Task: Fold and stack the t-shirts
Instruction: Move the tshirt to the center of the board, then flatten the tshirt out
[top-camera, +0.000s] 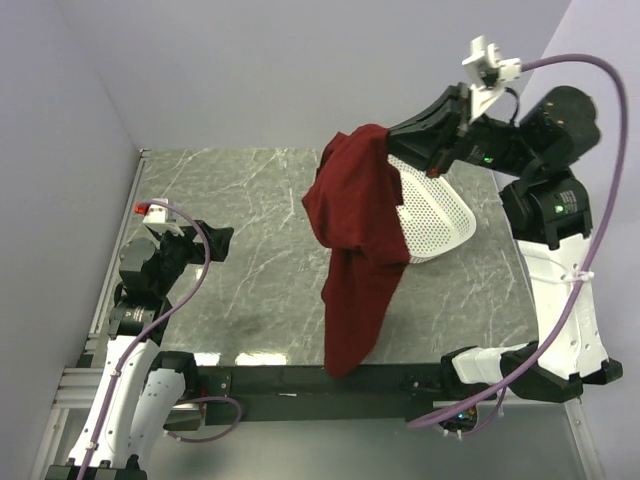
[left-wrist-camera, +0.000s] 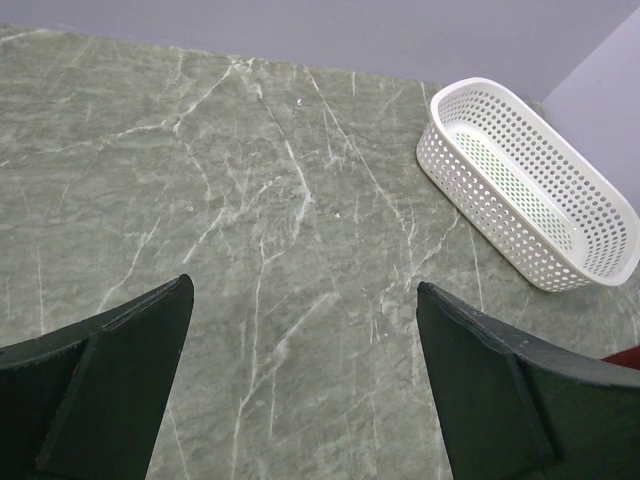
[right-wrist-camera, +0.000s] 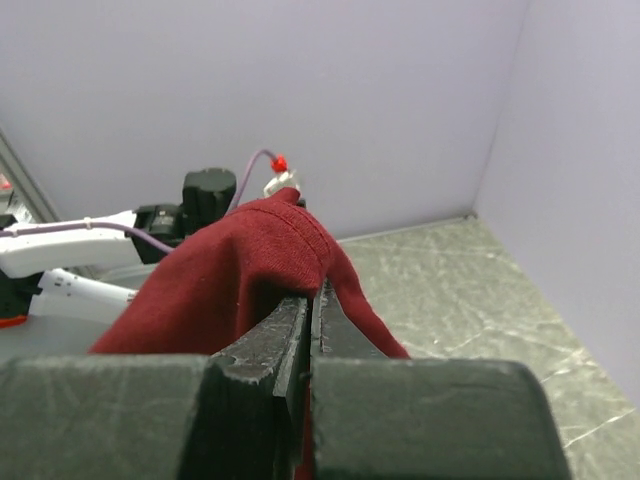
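Note:
A dark red t-shirt hangs in the air over the middle of the marble table, its lower end reaching down past the near edge. My right gripper is shut on the shirt's top edge and holds it high; in the right wrist view the cloth drapes over the closed fingers. My left gripper is open and empty at the left side of the table, well apart from the shirt. In the left wrist view its two fingers frame bare marble.
A white perforated basket stands at the right, partly behind the hanging shirt; the left wrist view shows it empty. Lilac walls enclose the table on three sides. A black rail runs along the near edge.

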